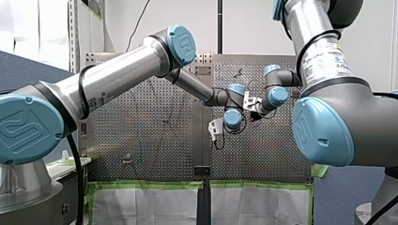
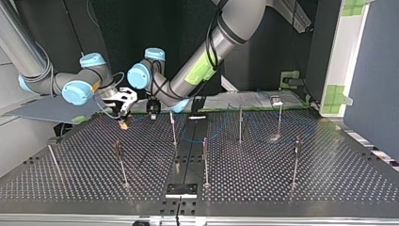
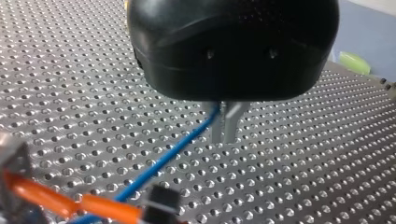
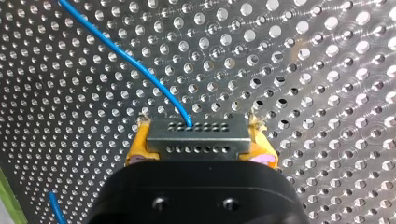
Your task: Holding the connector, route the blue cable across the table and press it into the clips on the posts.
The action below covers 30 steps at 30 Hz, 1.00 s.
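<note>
My right pincer (image 4: pixel 200 145) clamps the connector (image 4: pixel 196 133) between yellow pads. The blue cable (image 4: pixel 135 60) runs from it over the table (image 4: pixel 303 70). My left pincer (image 3: pixel 227 130), closed narrow, pinches that cable just above the table.

Across surface (image 2: pixel 282 188): posts (image 2: pixel 205 160) upright, spread through middle of frame. Upper left, at surface's far edge: right claw (image 2: pixel 123 113) left of left claw (image 2: pixel 152 109). Between right claw's fingers (image 4: pixel 139 145): connector (image 4: pixel 196 137); cable (image 4: pixel 126 53) runs ahead from it over surface.
</note>
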Tool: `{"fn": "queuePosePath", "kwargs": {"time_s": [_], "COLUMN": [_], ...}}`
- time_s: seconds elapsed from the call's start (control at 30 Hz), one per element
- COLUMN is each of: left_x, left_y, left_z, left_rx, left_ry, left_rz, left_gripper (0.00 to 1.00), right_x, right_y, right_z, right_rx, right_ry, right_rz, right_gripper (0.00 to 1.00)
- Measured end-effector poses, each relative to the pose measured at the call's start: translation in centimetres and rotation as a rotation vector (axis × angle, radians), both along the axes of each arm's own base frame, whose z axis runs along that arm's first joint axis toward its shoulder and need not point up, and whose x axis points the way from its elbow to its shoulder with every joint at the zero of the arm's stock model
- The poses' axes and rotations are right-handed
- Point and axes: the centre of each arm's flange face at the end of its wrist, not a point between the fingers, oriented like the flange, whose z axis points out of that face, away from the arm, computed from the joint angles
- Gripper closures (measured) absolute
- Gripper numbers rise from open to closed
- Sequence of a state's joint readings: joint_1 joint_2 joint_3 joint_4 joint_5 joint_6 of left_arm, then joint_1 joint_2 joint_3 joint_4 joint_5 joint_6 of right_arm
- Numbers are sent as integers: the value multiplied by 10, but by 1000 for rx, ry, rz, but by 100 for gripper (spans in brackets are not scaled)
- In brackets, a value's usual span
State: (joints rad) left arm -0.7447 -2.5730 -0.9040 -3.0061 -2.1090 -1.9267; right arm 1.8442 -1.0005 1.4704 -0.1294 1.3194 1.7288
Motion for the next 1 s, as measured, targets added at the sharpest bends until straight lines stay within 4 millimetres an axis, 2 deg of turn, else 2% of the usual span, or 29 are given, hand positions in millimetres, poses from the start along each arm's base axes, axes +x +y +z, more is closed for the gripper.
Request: {"fn": "queuePosePath", "kwargs": {"time_s": [0.17,0.3,0.73,1.0], "left_x": [1,0,-20,-33], "left_y": [-3,-5,-3,-4], "left_z": [11,28,109,155], "left_rx": [1,5,-12,-51], "left_ry": [-3,-8,-36,-76], "left_rz": [9,35,62,63], "left_gripper": [100,100,100,100], "right_x": [1,0,-7,-18], "right_y": [1,2,9,21], "right_z": [4,20,107,147], "right_rx": [-5,-23,-104,-135], "right_ry": [2,-8,-98,-113], "right_rz": [3,0,27,21], "right_gripper": [100,100,100,100]}}
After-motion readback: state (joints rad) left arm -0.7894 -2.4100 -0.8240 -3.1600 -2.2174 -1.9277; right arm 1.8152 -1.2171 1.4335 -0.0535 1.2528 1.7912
